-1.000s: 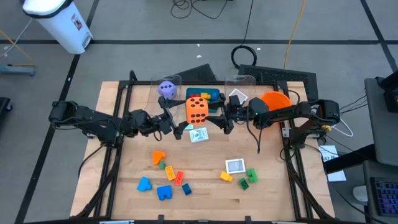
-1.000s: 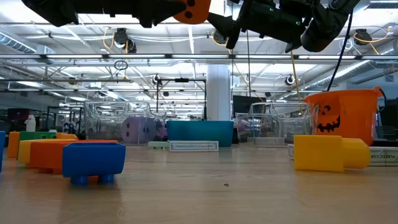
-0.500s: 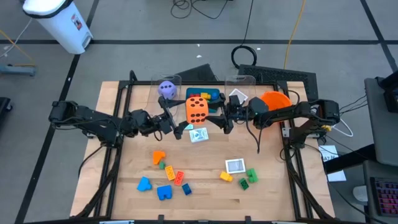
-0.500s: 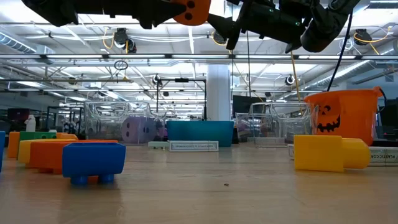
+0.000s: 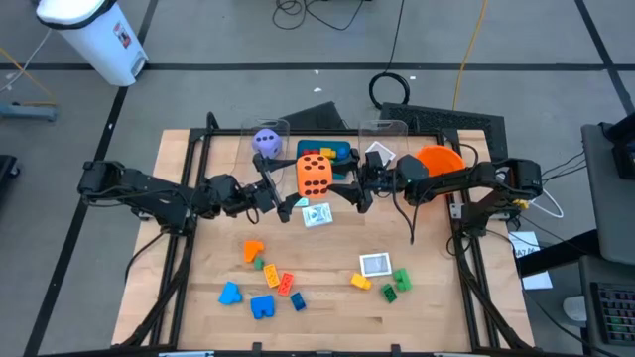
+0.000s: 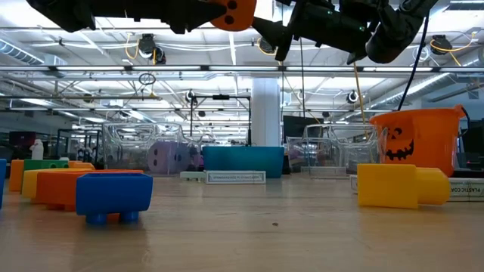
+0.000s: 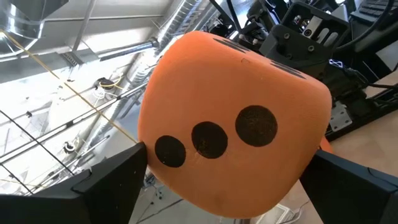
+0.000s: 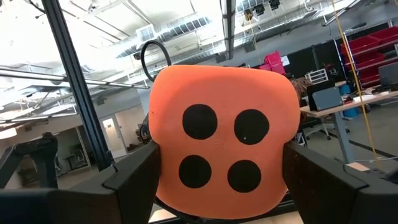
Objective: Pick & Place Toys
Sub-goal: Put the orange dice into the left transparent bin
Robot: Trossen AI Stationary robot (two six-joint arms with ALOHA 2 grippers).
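Wooden table (image 5: 327,297) below; orange dotted die (image 5: 315,175) aloft at centre, left gripper (image 5: 281,188) at nine o'clock, right gripper (image 5: 347,184) at three, only the right clamped mid-handover.

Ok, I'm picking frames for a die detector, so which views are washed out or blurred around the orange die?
Left wrist view: the orange die fills the frame, sharp, against blown-out skylight. Right wrist view: its four-dot face is crisp, with bright ceiling glare behind it. Low view: only its lower edge shows at the top, and the near blue brick is soft. High view: evenly lit.
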